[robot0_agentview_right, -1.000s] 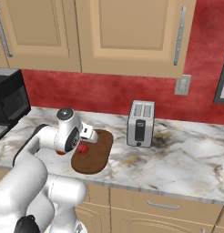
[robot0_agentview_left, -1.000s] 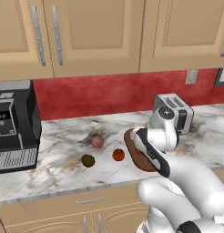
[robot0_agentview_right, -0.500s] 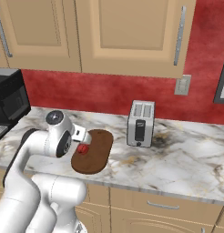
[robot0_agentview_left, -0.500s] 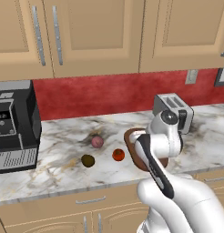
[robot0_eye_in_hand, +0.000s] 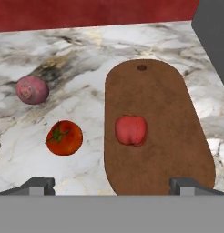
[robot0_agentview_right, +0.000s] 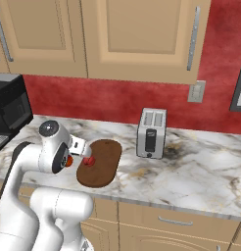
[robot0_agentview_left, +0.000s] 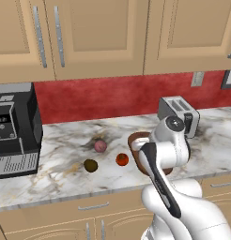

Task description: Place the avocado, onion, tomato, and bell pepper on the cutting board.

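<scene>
So the bell pepper (robot0_eye_in_hand: 131,130) is sitting on the cutting board (robot0_eye_in_hand: 173,136), roughly mid-board, and the other three are still out on the marble bench (robot0_eye_in_hand: 86,54): the tomato (robot0_eye_in_hand: 64,137) just off the board's edge, the onion (robot0_eye_in_hand: 32,89) a bit further back, and the avocado (robot0_agentview_left: 90,165) furthest from the board, near the tomato. The gripper (robot0_eye_in_hand: 113,184) hangs above the board with its jaws spread wide and nothing between them, so one down, three to go by my count. If I were driving this, I'd go for the tomato next since it's closest. Centre the hand straight over it before dropping, keep the jaws fully apart on the way down, and close across the widest part, because round stuff likes to squirt out if you pinch it off-centre. Then set it down on a bare patch of board, well apart from the pepper so nothing gets nudged off.
</scene>
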### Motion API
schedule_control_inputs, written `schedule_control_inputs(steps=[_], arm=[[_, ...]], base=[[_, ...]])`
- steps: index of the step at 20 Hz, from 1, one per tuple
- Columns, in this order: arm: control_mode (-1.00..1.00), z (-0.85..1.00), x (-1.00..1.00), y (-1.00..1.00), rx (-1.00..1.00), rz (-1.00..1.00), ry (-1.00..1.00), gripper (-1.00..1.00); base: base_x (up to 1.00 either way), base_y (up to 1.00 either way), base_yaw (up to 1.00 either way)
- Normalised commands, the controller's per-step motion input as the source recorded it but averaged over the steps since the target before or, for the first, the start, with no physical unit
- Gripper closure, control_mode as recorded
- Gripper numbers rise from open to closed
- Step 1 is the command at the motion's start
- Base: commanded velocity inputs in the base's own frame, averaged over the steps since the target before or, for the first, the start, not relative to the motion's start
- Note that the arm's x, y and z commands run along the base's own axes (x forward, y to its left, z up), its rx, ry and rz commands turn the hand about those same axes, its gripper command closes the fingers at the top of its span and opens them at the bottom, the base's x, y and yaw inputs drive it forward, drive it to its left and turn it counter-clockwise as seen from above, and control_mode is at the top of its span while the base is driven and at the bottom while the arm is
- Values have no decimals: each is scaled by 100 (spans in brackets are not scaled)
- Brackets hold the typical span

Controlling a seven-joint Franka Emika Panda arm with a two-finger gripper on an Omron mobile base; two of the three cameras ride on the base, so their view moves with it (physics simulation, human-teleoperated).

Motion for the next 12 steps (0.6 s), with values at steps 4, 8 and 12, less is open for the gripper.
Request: schedule_control_inputs(steps=[4, 8, 12], arm=[[-100, 8, -11, 17, 0, 2, -1, -100], [-100, 1, -9, 17, 0, 4, 0, -100], [-100, 0, -12, 12, 0, 5, -2, -100]], base=[[0, 0, 0], [0, 0, 0], [0, 0, 0]])
